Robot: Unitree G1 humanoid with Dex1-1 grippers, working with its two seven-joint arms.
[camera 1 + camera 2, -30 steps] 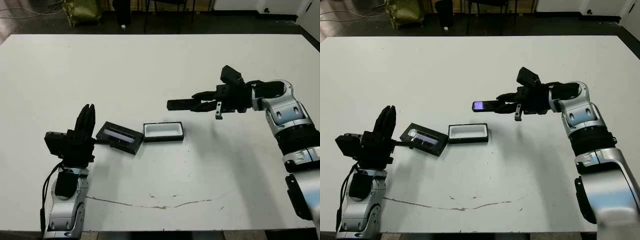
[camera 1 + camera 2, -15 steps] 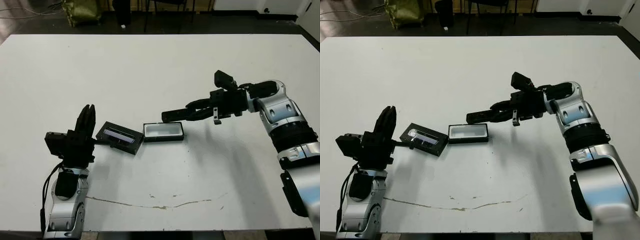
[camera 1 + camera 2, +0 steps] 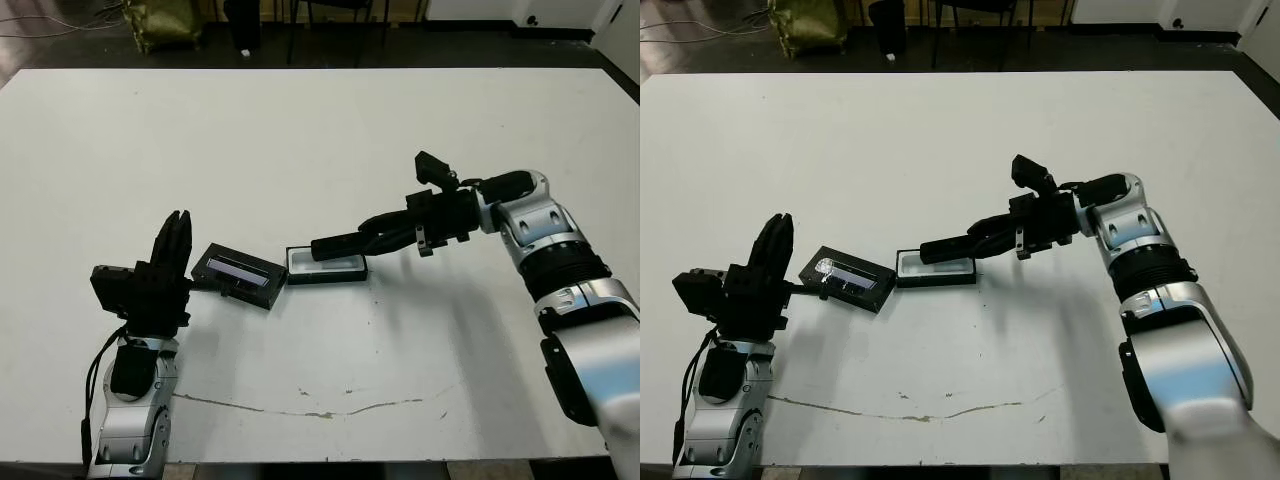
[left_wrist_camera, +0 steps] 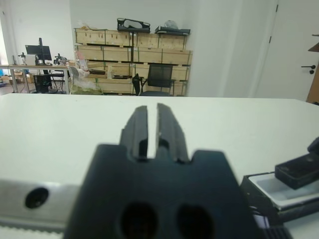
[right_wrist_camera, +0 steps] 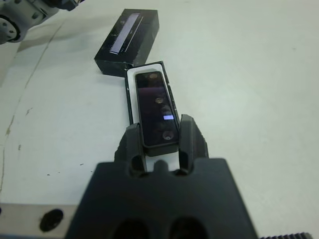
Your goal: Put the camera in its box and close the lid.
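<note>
The camera, a slim black bar with a small bluish screen, is held at its near end by my right gripper, which is shut on it. It lies lengthwise just over the box, its far end dipping toward the white lining; I cannot tell if it touches. The lid, black with a glossy window, lies flat against the box's left end. My left gripper stands left of the lid with its fingers pointing toward the far edge, pressed nearly together and holding nothing.
A thin dark crack runs along the table's front part. A green bag and chair legs stand on the floor beyond the far edge. Bare white tabletop surrounds the box on all other sides.
My right arm has carried the camera left and down, from above the table right of the box to directly over the box. The left arm, lid and box have not moved.
</note>
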